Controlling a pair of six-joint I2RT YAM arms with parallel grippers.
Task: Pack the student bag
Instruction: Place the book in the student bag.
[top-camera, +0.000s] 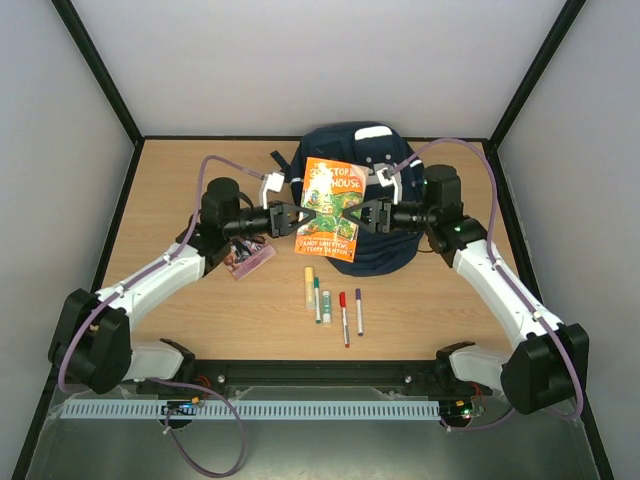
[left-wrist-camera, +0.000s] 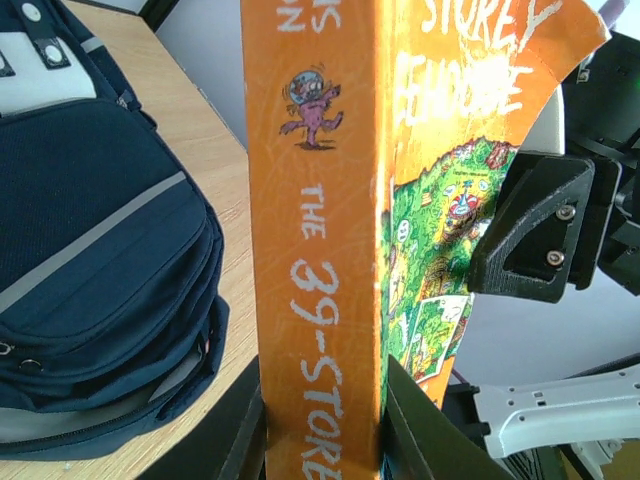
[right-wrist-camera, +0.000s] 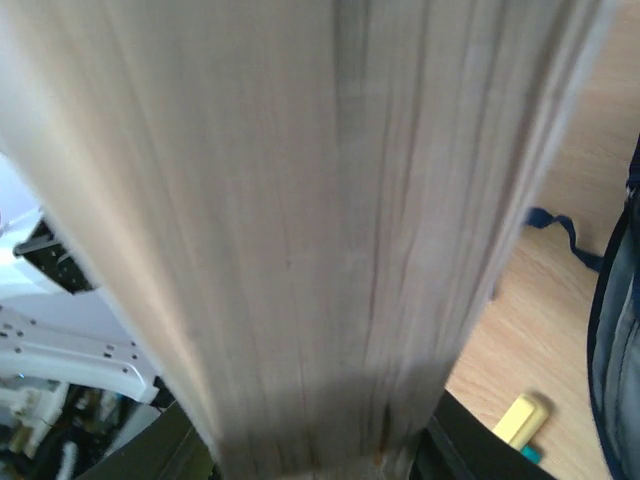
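The navy student bag (top-camera: 375, 150) lies at the back centre of the table; it also shows in the left wrist view (left-wrist-camera: 90, 290). An orange book (top-camera: 332, 207) is held in the air above the bag's front. My left gripper (top-camera: 296, 217) is shut on the book's spine edge (left-wrist-camera: 318, 300). My right gripper (top-camera: 358, 214) is shut on the opposite edge, where the page block (right-wrist-camera: 300, 230) fills the right wrist view. The other arm's finger (left-wrist-camera: 530, 225) shows behind the cover.
Several markers and a yellow glue stick (top-camera: 309, 287) lie in a row on the table in front of the bag. A small purple packet (top-camera: 248, 256) lies under the left arm. A dark strap (top-camera: 277, 160) trails from the bag's left side.
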